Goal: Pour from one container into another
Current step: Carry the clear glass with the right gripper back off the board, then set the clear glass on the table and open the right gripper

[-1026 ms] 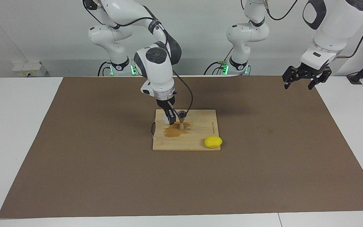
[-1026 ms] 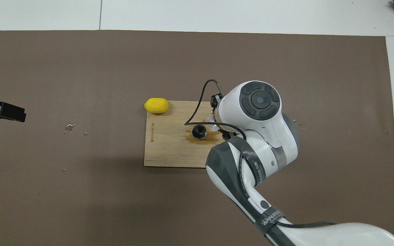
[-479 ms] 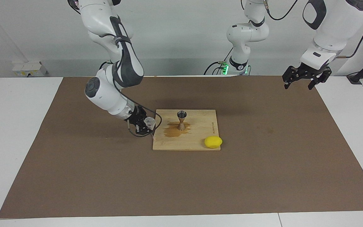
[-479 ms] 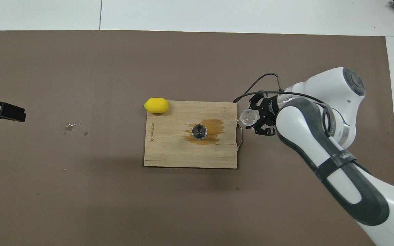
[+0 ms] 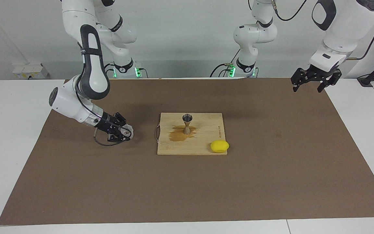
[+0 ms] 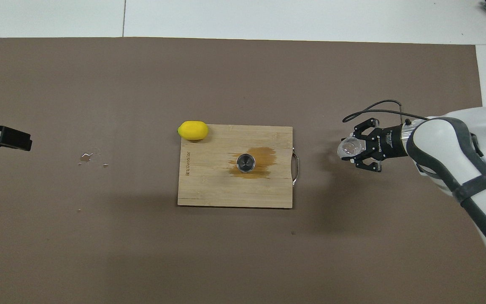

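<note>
Wooden cutting board [image 5: 203, 143] at the middle of a brown mat [image 5: 271, 182], bearing a brown wet stain [image 5: 178, 136]. Yellow lemon [image 5: 219, 146] at the board's corner farther from the robots, toward the left arm's end. Small droplets [image 6: 86, 157] on the mat.

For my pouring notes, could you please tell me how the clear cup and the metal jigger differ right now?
The clear cup is see-through; the metal jigger is silvery and opaque.
The cup is squat, the jigger hourglass-shaped.
The cup lies tilted in the right gripper over the brown mat; the jigger stands upright on the cutting board.
Both are small.
</note>
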Tool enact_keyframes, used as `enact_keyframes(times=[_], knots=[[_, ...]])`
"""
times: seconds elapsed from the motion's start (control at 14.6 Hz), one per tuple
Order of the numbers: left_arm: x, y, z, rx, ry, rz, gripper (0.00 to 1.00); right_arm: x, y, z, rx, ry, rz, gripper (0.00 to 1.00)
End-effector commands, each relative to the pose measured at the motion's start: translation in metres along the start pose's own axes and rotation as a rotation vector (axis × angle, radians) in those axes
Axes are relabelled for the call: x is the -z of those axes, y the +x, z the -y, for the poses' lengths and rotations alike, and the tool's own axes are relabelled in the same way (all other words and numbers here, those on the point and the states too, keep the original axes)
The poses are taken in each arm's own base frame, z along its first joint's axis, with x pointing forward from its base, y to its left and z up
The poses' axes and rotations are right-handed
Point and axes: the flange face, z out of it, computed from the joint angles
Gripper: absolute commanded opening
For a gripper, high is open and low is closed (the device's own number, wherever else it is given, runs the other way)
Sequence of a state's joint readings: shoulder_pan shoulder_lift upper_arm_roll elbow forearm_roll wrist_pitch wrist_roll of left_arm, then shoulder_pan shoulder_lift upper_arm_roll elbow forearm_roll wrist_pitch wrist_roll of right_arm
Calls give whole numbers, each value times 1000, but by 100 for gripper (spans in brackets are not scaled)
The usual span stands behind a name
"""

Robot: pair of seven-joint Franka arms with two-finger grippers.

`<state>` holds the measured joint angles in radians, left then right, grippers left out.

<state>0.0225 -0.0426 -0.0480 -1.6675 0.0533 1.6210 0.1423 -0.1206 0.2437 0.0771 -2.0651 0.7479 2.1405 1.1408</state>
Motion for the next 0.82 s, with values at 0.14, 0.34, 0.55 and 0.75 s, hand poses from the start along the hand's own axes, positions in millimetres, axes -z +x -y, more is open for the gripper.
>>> enact_keyframes(times=[0.14, 0.34, 0.55, 0.75], knots=[[0, -6, 1, 7, 18, 0, 100, -9, 23, -5, 26, 6, 45, 0], [0, -6, 0, 7, 18, 2, 100, -17, 52, -5, 42, 6, 71, 0], [0, -6, 0, 7, 18, 0, 100, -18, 59, -5, 33, 23, 72, 38], [0, -6, 0, 7, 18, 2, 100, -9, 62, -6, 29, 38, 69, 100]])
